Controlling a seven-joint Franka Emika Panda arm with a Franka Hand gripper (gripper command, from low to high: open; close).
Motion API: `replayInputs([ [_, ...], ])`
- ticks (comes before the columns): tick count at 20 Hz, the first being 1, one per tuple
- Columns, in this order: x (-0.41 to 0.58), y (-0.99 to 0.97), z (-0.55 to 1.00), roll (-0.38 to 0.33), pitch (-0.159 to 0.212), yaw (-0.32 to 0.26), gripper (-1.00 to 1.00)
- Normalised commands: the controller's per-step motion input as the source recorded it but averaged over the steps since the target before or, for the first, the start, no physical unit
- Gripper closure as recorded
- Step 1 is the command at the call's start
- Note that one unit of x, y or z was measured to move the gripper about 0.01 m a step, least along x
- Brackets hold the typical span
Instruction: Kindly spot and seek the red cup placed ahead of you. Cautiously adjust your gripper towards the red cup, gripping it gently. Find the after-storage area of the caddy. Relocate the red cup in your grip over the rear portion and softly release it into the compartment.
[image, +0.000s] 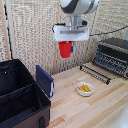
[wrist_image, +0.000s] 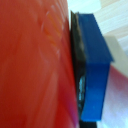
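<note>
A pale wooden desk (image: 95, 107) stands in front of a wall of woven reed screens (image: 35, 30), and I hang in the air above it. The red cup (image: 65, 49) is off the desk entirely, held high in my gripper (image: 67, 48), upright, its wider rim up against my white hand and its narrower base pointing down. My gripper is clenched on the red cup: in the wrist view the red wall fills most of the picture, and one dark blue finger (wrist_image: 95, 65) with its dark pad presses flat against the cup's side. The other finger I cannot make out in that view. In the exterior view the cup hangs over the back part of the desk, above the stretch of bare wood between the caddy (image: 20, 95) and the white bowl (image: 85, 89). The caddy sits at the desk's edge on the exterior view's left, open, black, with a fabric divider (image: 22, 91) crossing its middle and making two compartments; the cup is above neither of them, but off to the exterior view's right of the case. A flat dark blue panel (image: 44, 80) stands upright just beside the caddy's wall on the exterior view's right. The white bowl rests on the desk with yellow pieces inside it, well apart from the caddy. Near the desk's back corner on the exterior view's right sits a dark toaster oven (image: 113, 55), with a black wire rack (image: 95, 72) lying in front of it.
</note>
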Motion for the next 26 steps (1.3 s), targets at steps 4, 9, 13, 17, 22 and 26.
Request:
replayInputs([
  [4, 0.139, 0.92, 0.44, -0.009, 0.035, -0.002, 1.0],
  [9, 0.157, 0.93, 0.39, -0.031, 0.024, 0.0, 1.0],
  [13, 0.176, 0.92, 0.38, -0.031, 0.024, 0.0, 1.0],
  [17, 0.206, 0.92, 0.35, -0.032, 0.023, 0.0, 1.0],
  [22, 0.408, 0.85, 0.14, -0.05, 0.0, 0.001, 1.0],
  [26, 0.457, 0.82, 0.01, -0.068, 0.0, 0.01, 1.0],
])
